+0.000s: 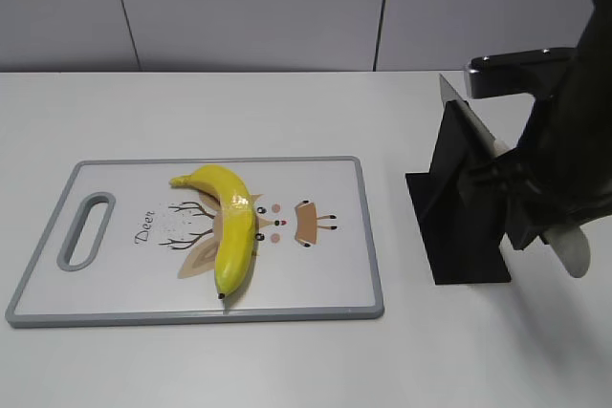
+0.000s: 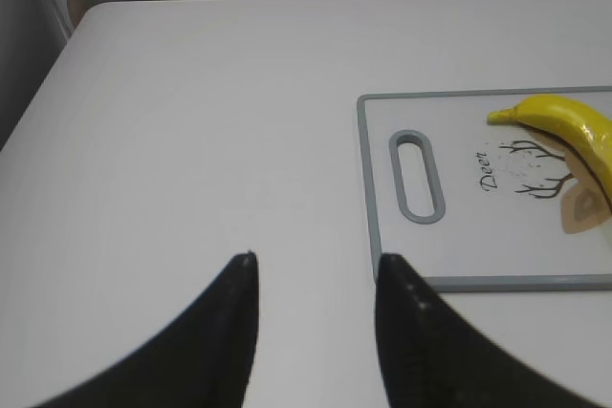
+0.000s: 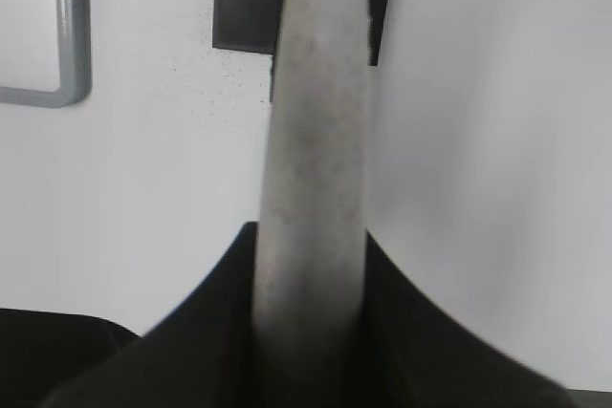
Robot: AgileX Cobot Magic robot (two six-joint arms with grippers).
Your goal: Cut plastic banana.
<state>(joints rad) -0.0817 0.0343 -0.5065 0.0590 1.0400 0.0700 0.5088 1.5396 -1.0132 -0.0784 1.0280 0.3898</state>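
The yellow plastic banana [image 1: 229, 226] lies on the white cutting board [image 1: 115, 274], curving from back left to front, with a shiny seam at its middle. It also shows at the right edge of the left wrist view [image 2: 574, 131]. My right gripper [image 1: 524, 205] is shut on the grey handle [image 3: 320, 121] of a knife whose blade [image 1: 469, 121] sits in a black holder [image 1: 459, 226], to the right of the board. My left gripper [image 2: 316, 269] is open and empty above the bare table, just off the board's [image 2: 459, 236] handle end. It is out of the exterior view.
The board has a grey rim, a handle slot [image 1: 86, 229] at its left end and a deer drawing. The black knife holder stands on a flat base on the white table. A grey wall runs behind the table. The board's corner [image 3: 67, 45] shows in the right wrist view.
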